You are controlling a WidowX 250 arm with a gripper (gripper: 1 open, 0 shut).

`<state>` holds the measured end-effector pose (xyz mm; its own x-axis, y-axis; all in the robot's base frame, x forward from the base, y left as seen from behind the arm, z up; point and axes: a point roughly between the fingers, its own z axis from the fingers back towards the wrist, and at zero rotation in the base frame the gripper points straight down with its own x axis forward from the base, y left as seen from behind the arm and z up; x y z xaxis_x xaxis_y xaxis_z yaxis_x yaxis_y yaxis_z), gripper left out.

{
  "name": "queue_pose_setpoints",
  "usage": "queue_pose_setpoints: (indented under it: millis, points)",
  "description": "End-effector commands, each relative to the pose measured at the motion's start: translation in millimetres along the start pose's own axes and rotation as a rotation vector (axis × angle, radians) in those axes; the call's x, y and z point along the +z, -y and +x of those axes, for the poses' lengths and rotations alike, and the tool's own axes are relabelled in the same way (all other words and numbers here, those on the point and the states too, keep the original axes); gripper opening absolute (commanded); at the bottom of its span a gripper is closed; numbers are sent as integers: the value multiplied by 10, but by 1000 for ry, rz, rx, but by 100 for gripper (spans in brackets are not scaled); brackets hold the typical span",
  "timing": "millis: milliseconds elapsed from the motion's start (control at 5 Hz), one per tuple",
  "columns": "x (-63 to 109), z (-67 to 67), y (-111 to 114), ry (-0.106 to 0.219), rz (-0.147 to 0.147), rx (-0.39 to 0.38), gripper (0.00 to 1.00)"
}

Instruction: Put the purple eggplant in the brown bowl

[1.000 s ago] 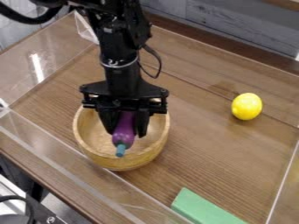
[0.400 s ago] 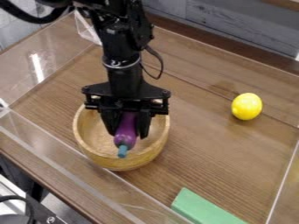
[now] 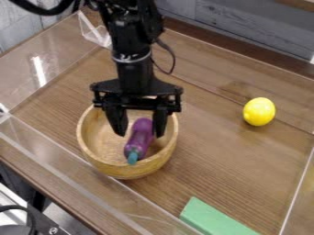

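The purple eggplant [image 3: 140, 139] lies inside the brown bowl [image 3: 94, 143], teal stem tip toward the near rim, leaning on the bowl's inner wall. My gripper [image 3: 138, 117] hangs straight down over the bowl, open, its black fingers [image 3: 117, 117] spread to either side of the eggplant's upper end. Nothing is gripped between them.
A yellow lemon [image 3: 258, 111] sits on the wooden table at the right. A flat green block [image 3: 225, 219] lies at the near edge. Clear plastic walls [image 3: 37, 64] fence the table on the left and front.
The fingers have spread apart and let go of the eggplant, which has dropped and now rests in the bowl. The arm has risen a little.
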<state>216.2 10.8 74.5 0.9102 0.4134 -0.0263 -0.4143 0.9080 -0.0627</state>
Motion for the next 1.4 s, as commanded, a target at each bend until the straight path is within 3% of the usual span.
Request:
queue_pose_setpoints:
  millis: [0, 200, 1200]
  points:
    - [184, 127, 35, 41, -32, 14, 100]
    - [279, 196, 63, 47, -54, 23, 100]
    - [337, 291, 79, 66, -83, 46, 100]
